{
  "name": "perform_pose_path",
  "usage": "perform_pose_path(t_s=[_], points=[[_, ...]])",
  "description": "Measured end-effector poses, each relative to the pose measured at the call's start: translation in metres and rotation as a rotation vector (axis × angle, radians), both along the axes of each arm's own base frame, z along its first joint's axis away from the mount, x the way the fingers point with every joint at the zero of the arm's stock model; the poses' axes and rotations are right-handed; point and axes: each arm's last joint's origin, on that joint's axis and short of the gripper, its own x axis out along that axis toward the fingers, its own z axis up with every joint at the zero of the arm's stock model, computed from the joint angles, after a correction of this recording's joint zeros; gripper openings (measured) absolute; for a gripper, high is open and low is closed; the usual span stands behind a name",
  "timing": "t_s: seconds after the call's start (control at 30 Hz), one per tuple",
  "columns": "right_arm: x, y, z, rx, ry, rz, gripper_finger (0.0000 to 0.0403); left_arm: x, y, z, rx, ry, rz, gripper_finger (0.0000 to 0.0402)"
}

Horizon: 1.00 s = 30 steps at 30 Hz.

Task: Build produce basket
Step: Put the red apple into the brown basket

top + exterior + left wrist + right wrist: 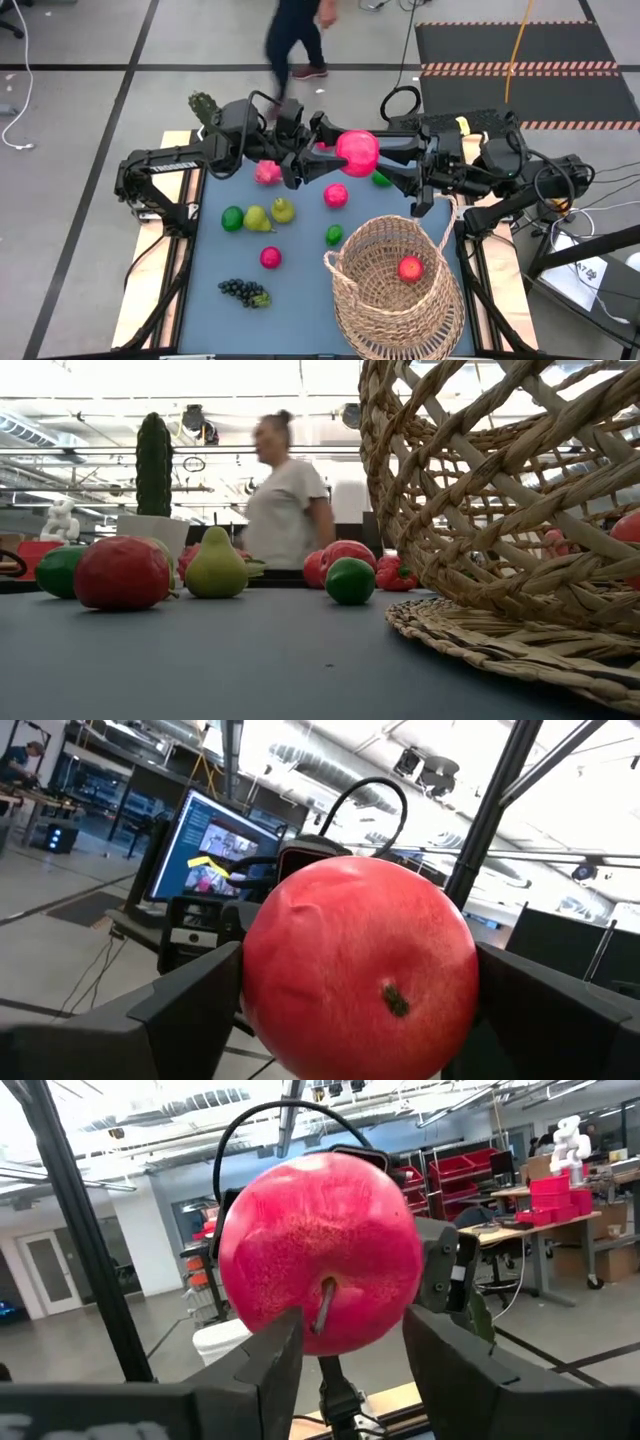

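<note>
A big pink-red apple (357,150) is held in the air over the table's far middle, between both arms. My left gripper (328,148) comes at it from the left and is shut on it. My right gripper (385,155) comes from the right, its fingertips at the apple's stem end. The wicker basket (372,300) stands at the near right with a red apple (409,268) inside. Pears (283,210), limes (333,235), a pink apple (336,195), a dragon fruit (267,172) and grapes (245,292) lie on the mat. My left gripper pinches the apple's two sides (262,982) between its two fingers, coming level from the table's left. The apple is lifted clear, its blossom end (397,1000) toward the wrist. My right gripper has its fingertips (285,1342) on either side of the apple's lower part beside the stem (325,1305), level from the table's right. They seem to touch it.
A lime (381,179) lies under my right gripper. A potted cactus (205,105) stands at the far left corner. A person (295,40) walks beyond the far edge. The blue mat (300,310) is bare between the grapes and the basket.
</note>
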Motion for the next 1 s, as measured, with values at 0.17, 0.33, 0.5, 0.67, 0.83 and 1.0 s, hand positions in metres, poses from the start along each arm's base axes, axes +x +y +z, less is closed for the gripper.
perform_pose_path(t_s=[0.17, 0.33, 0.5, 0.67, 0.83, 1.0], points=[[0.0011, 0.0004, 0.0000, 0.000, -0.004, 0.004, 0.0151, -0.0001, 0.0000, 0.0001, 0.001, 0.000, -0.001, 0.0379], [0.0009, 0.0008, 0.0016, 0.001, -0.021, 0.021, 0.0135, -0.0003, -0.0001, 0.0003, 0.001, -0.001, -0.002, 0.0378], [0.0008, 0.0009, 0.0017, -0.003, -0.022, 0.022, 0.0118, -0.0003, -0.0001, 0.0002, 0.001, 0.001, -0.002, 0.0379], [0.0007, 0.0009, 0.0018, -0.006, -0.021, 0.022, 0.0095, 0.0002, 0.0001, -0.0012, -0.001, 0.016, -0.002, 0.0379], [0.0006, 0.0010, 0.0017, -0.007, -0.020, 0.026, 0.0068, 0.0004, 0.0001, -0.0024, -0.002, 0.031, -0.002, 0.0379], [0.0007, 0.0017, 0.0016, -0.019, -0.019, 0.049, 0.0037, 0.0005, 0.0000, -0.0026, -0.003, 0.034, -0.003, 0.0379]])
